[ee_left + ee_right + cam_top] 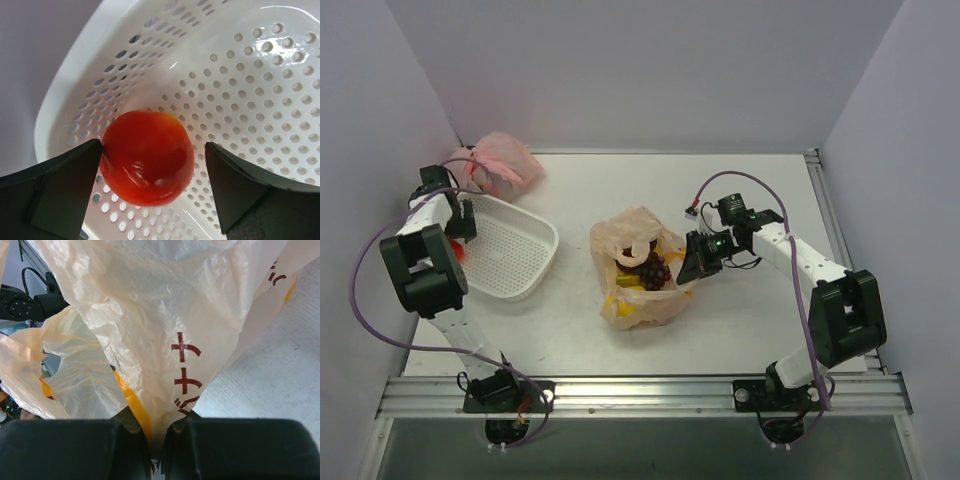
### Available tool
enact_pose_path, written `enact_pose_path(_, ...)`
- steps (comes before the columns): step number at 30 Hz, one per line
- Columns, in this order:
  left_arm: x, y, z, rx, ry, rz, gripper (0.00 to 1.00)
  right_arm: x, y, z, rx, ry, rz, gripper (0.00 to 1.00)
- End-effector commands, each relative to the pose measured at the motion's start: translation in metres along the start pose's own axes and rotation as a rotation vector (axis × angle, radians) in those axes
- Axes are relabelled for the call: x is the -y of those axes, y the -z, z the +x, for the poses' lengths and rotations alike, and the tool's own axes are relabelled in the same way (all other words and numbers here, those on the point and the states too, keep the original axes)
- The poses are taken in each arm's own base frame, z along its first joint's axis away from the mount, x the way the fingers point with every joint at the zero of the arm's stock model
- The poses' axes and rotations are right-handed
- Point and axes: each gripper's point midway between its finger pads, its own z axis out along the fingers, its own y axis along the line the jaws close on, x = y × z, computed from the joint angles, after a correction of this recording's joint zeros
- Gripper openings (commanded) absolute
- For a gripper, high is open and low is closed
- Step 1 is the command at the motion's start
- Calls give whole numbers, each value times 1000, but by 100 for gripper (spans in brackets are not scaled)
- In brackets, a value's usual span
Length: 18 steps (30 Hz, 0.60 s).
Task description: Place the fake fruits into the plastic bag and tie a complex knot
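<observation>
A glossy red round fruit (pixel 147 157) lies in the near left corner of the white mesh basket (pixel 250 75). My left gripper (pixel 152 167) is open around it: the left finger touches it and the right finger stands apart. In the top view the left gripper (pixel 461 232) hangs over the basket's left end, with a bit of the red fruit (pixel 456 250) showing. The banana-print plastic bag (pixel 640 270) lies open mid-table, with the purple grape bunch (pixel 653 270) and yellow pieces (pixel 625 296) inside. My right gripper (pixel 692 262) is shut on the bag's right edge (pixel 150 315), pinching the film between its fingertips (pixel 157 450).
The white mesh basket (pixel 515 255) stands at the left. A plain pink tied bag (pixel 495 165) lies at the back left, behind the basket. Walls close in the table on the left, back and right. A metal rail runs along the near edge.
</observation>
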Motion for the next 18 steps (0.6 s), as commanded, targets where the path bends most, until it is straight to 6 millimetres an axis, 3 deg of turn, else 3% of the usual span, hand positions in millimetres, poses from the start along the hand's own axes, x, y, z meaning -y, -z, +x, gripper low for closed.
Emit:
enact_pose_path(1,7,-7,0,11,49,22,97,-2,9,1,1,9,8,0)
enact_pose_path(9,17,-11,19,-37,78,38,97,-1,10,1,3,10,7,0)
enact_pose_path(14,39,-1,20,-31,85,119,96,-2,10,0,5,11,8,0)
enact_pose_path(18,56,11,19,-14,66,166,89,-2,11,-1,10,16,8,0)
